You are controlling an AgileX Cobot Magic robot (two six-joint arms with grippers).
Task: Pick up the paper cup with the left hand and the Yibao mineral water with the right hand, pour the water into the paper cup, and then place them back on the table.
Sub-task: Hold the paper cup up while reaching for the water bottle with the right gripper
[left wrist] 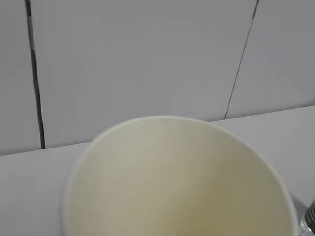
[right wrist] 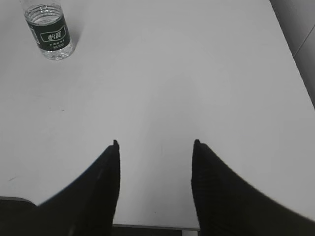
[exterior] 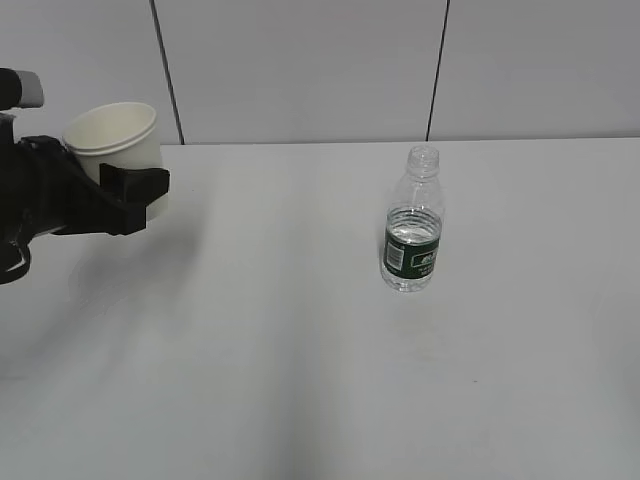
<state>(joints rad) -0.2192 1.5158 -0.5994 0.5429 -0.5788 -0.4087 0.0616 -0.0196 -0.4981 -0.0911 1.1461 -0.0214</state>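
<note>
Left hand point(exterior: 125, 195) jaws clamped on the paper cup point(exterior: 115, 140), lifted well left of the Yibao mineral water point(exterior: 412, 222). Bottle stands capless on the counter point(exterior: 300, 350). Right hand point(right wrist: 155, 143) jaws apart, empty, well short of it. Risks: I nudge the bottle over approaching; over-squeezed cup buckles.

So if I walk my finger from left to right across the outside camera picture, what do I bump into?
Left gripper holding the paper cup → bare table → water bottle.
</note>
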